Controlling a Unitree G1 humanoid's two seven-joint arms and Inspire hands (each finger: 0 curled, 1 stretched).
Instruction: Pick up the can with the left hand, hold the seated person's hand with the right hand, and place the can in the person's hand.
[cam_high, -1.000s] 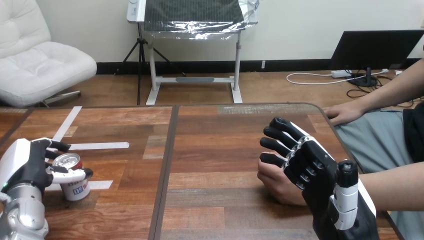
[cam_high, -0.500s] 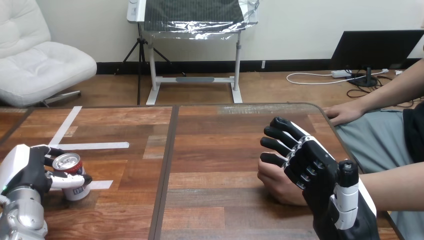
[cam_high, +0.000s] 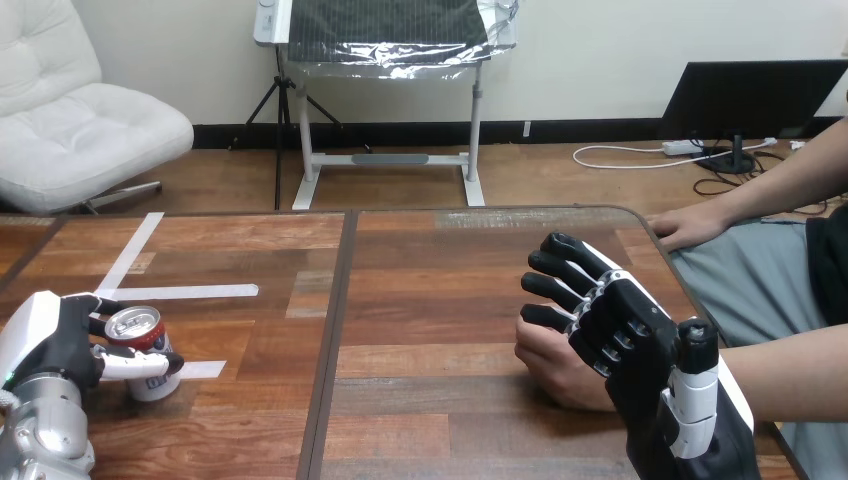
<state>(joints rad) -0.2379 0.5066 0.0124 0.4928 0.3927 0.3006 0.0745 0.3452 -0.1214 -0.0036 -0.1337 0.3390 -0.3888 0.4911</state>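
The can (cam_high: 137, 326) is seen at the lower left of the frame, standing upright with its base on the worktop (cam_high: 420, 290), silver top showing. It is gripped by the left hand (cam_high: 52, 342): the thumb is wrapped across the front of the can's body and the fingers (cam_high: 104, 304) are curled behind its rim. A short strip of white tape (cam_high: 206, 369) lies just beside the can on the right, and two longer strips (cam_high: 183, 292) are laid further up the worktop, towards the upper left.

At the lower right, the right hand (cam_high: 625, 345) is held with its palm towards the camera, its fingers extended and only slightly bent, none of them wrapped round anything. It is held in the air above the person's hand (cam_high: 552, 365), which rests on the worktop beneath the black fingers. A clasp between the two cannot be made out. The thumb is pointed upward, clear of the person's forearm.

The person's other hand (cam_high: 688, 228) is rested flat on the worktop's far right edge, well apart from both robot hands.
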